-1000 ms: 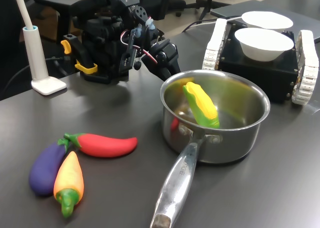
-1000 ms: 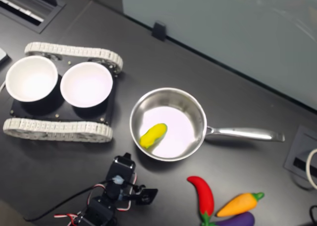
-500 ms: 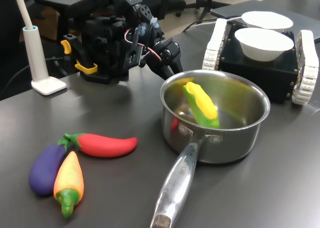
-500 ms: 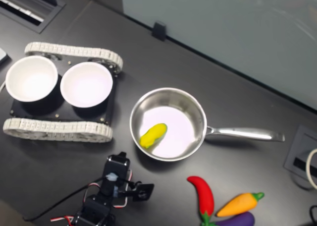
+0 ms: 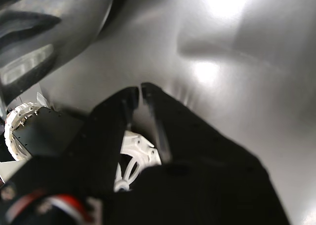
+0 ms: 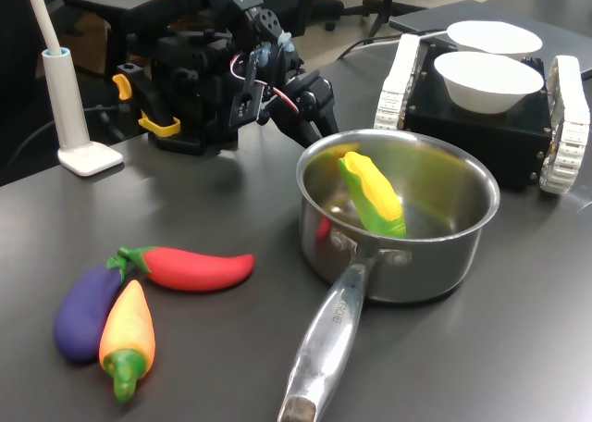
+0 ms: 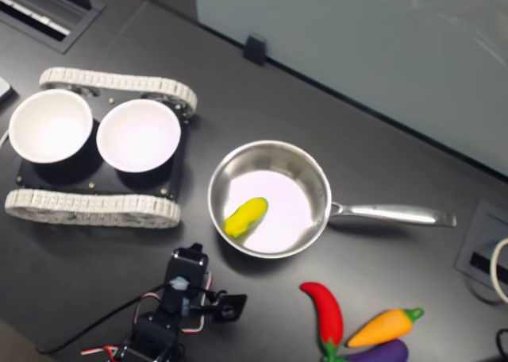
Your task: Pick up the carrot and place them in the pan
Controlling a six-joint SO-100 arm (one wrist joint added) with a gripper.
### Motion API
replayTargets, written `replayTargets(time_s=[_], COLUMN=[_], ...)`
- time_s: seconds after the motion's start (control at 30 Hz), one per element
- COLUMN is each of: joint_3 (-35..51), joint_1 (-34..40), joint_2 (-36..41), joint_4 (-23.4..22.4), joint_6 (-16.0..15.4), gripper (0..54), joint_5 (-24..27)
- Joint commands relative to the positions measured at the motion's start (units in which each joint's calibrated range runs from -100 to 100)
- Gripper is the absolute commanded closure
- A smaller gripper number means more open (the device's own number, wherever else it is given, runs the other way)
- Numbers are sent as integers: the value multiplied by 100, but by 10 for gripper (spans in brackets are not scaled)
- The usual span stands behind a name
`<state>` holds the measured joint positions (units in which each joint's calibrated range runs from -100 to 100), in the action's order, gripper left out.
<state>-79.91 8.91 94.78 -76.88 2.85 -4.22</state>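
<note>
The carrot (image 6: 128,334) (image 7: 385,326), orange fading to yellow with a green stem end, lies on the dark table between a purple eggplant (image 6: 83,311) and a red chili (image 6: 194,267). The steel pan (image 6: 462,246) (image 7: 290,211) stands mid-table with a yellow-and-green corn cob (image 6: 370,195) leaning inside it. In the first exterior view its long handle (image 6: 324,348) points toward the camera. My gripper (image 6: 319,117) (image 7: 230,306) (image 5: 140,89) hangs just outside the pan's rim, far from the carrot. In the wrist view its black fingertips meet with nothing between them.
Two white bowls (image 6: 486,80) (image 7: 139,136) sit on a black tracked base (image 7: 91,207) beyond the pan. A white lamp stand (image 6: 79,149) is at the first exterior view's left, beside the arm's black base (image 6: 190,98). The chili (image 7: 324,314) lies between gripper and carrot.
Over the last second the arm barely moved its gripper. Since half a second ago nothing has moved.
</note>
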Motion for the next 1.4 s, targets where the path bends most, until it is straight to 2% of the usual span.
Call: replayTargets(time_s=[0.0,0.2,0.4,0.63,0.9,1.1,1.23,1.37], joint_3=[408,444,753,1571,2371,2789,3307,3852], joint_1=[-31,-42,-77,49,-398,-1063,-1247,-1396], joint_2=[66,41,-389,-861,-1435,-1992,-2304,-2633], joint_4=[-94,-146,-188,-640,-1067,-1016,-1212,-1280], joint_6=[51,60,85,119,194,194,236,438], gripper=[534,534,534,534,534,534,534,534], joint_5=[-78,-107,-181,-181,-317,-513,-615,-601])
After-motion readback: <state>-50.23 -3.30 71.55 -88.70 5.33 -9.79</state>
